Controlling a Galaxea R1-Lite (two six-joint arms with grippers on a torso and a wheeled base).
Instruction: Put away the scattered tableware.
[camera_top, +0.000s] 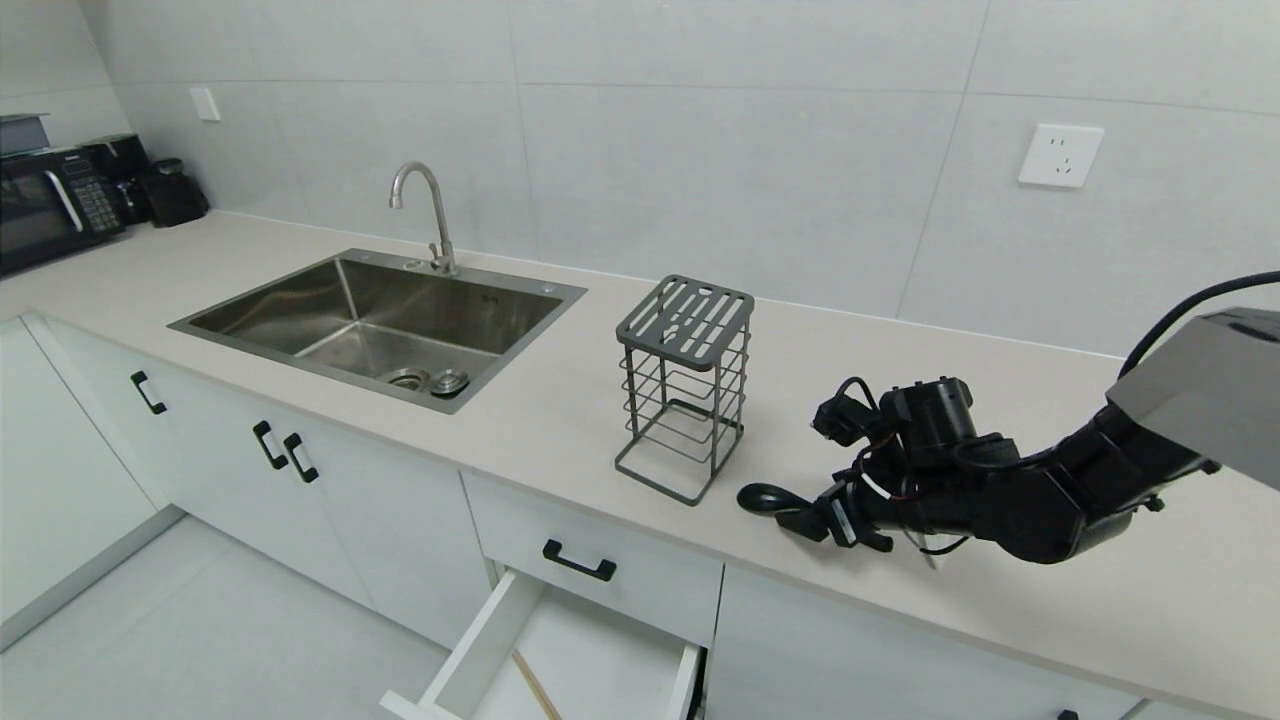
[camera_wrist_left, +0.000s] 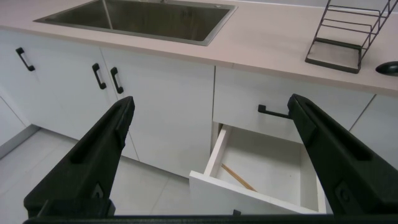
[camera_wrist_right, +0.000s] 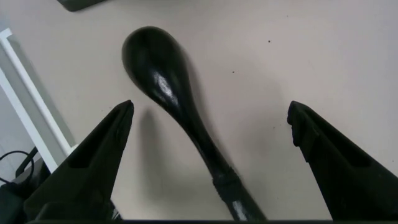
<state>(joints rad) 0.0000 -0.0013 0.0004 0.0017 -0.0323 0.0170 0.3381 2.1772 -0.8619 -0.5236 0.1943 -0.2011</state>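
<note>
A black spoon (camera_top: 765, 497) (camera_wrist_right: 165, 81) lies on the beige countertop (camera_top: 560, 420), just to the right of a dark wire rack (camera_top: 685, 385). My right gripper (camera_top: 812, 520) (camera_wrist_right: 210, 112) is low over the counter at the spoon's handle end. It is open, with one finger on each side of the handle and neither touching it. My left gripper (camera_wrist_left: 211, 102) is open and holds nothing, in front of the cabinets, facing an open white drawer (camera_wrist_left: 261, 168) (camera_top: 560, 660). A thin wooden stick (camera_wrist_left: 237, 177) lies in that drawer. The spoon's bowl (camera_wrist_left: 388, 67) shows at the counter edge.
A steel sink (camera_top: 380, 320) with a faucet (camera_top: 425, 210) is set into the counter to the left of the rack (camera_wrist_left: 342, 37). A microwave (camera_top: 50, 205) stands at the far left. Closed cabinet doors with black handles (camera_top: 285, 450) are below the sink.
</note>
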